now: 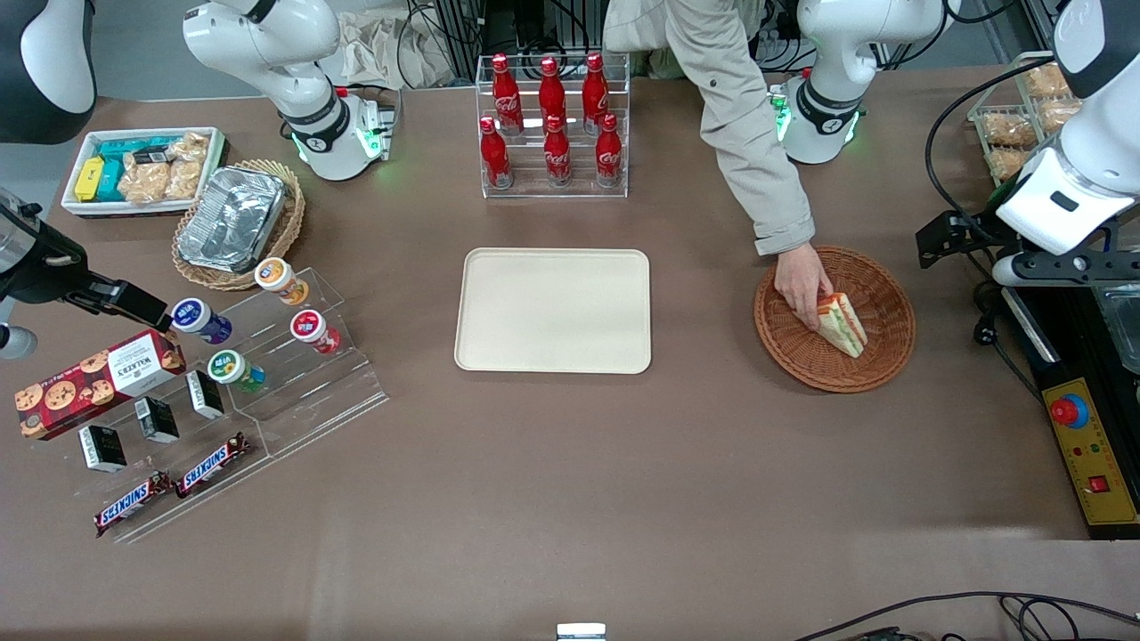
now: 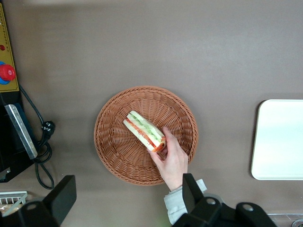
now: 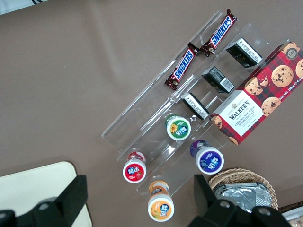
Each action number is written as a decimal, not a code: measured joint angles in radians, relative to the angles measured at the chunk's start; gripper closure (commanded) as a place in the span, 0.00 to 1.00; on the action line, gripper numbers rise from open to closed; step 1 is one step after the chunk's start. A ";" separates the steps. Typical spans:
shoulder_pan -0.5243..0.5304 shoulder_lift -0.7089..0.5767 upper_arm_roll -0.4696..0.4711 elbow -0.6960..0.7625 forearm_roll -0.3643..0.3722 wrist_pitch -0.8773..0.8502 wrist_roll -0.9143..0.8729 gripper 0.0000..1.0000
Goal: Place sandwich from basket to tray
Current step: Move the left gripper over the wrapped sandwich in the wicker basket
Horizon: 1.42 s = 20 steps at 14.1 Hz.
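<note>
The sandwich point(image 1: 844, 322) lies in the reddish-brown wicker basket point(image 1: 877, 361) toward the working arm's end of the table. A person's hand point(image 1: 800, 283) rests on the sandwich. The cream tray point(image 1: 552, 309) lies flat and bare at the table's middle, beside the basket. My left gripper point(image 1: 957, 239) hangs high above the basket, open and empty, touching nothing. The left wrist view looks down on the basket point(image 2: 118, 151), the sandwich point(image 2: 143, 130), the hand point(image 2: 173, 163) and the tray's edge point(image 2: 279, 139), with the gripper point(image 2: 128, 203) spread wide.
A rack of red cola bottles point(image 1: 552, 125) stands farther from the front camera than the tray. A tan basket with a foil container point(image 1: 233, 221), a white snack bin point(image 1: 142, 169) and a clear stand of cups and bars point(image 1: 249, 374) lie toward the parked arm's end. A yellow control box point(image 1: 1091, 454) is near the basket.
</note>
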 measured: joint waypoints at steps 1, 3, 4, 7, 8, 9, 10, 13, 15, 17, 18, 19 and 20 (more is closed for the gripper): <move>0.000 0.000 0.000 0.000 0.000 0.000 0.000 0.00; 0.000 0.000 0.000 0.000 0.000 0.000 0.000 0.00; 0.000 0.000 0.000 0.000 0.000 0.000 0.000 0.00; 0.000 0.001 0.000 0.000 0.002 -0.003 -0.001 0.00; 0.000 0.001 0.000 -0.005 0.002 -0.006 -0.002 0.00; 0.001 -0.001 0.000 -0.015 0.003 -0.006 -0.004 0.00; 0.001 -0.005 0.000 -0.029 0.003 -0.004 -0.005 0.00; 0.002 -0.053 0.000 -0.146 0.003 0.082 -0.019 0.00; 0.004 -0.125 0.000 -0.314 0.003 0.222 -0.075 0.00; 0.006 -0.187 0.001 -0.487 0.003 0.339 -0.170 0.00; 0.006 -0.202 0.001 -0.550 0.003 0.377 -0.228 0.00; 0.006 -0.208 0.001 -0.596 0.003 0.408 -0.280 0.00; 0.006 -0.208 0.001 -0.632 0.003 0.437 -0.321 0.00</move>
